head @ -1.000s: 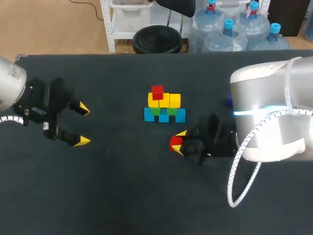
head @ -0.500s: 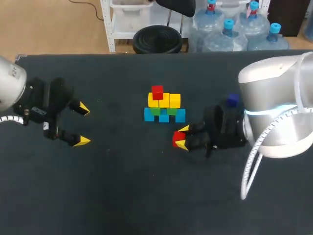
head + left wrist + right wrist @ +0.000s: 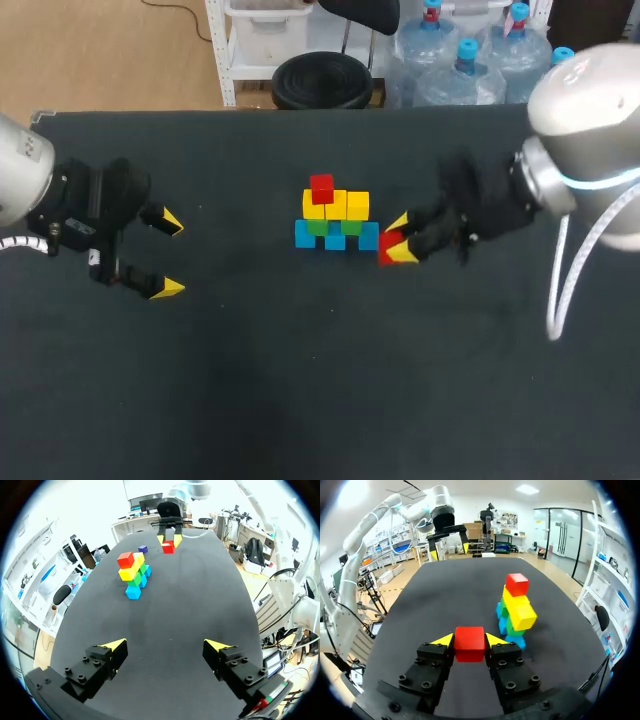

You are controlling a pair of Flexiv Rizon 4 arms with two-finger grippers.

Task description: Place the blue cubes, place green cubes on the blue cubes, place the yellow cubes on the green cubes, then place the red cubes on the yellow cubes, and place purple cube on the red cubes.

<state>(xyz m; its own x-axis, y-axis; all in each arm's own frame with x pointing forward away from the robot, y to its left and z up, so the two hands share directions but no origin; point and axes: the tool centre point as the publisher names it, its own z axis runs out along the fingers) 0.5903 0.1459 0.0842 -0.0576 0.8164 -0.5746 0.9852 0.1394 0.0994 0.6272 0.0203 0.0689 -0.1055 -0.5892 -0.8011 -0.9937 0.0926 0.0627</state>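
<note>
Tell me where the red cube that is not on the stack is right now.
In the head view the loose red cube is clamped in the right gripper, right of centre, just beside the stack's right-hand blue cube.

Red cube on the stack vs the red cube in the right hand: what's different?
Support: the stacked red cube rests on a yellow cube at the top of the stack; the held red cube sits between the fingers of the right hand.
Contact: the stacked red cube touches no hand; the held red cube is clamped from two sides.
Shared: same red, seemingly the same size.
</note>
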